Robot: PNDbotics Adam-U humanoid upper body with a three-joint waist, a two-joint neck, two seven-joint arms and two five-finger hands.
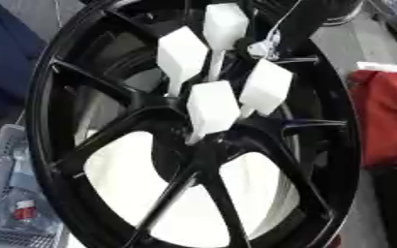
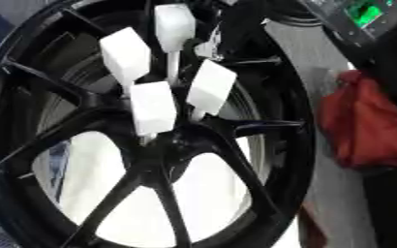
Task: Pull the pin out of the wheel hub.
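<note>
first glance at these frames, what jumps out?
The big black spoked wheel fills nearly the whole frame, tilted, with white showing through its lower openings. Four white paddle-shaped pins stick out in a cluster around the hub, just above the middle. A red cloth-like thing lies off the wheel's right edge. A robot hand shows at the top of either view.

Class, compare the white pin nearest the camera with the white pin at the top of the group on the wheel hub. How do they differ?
The nearest pin stands low, over the hub centre; the top pin sits farthest up, near the rim. The nearest pin's stem is mostly hidden by its head; the top pin's long thin stem shows. Both are white with blocky heads, stuck in the black wheel.
</note>
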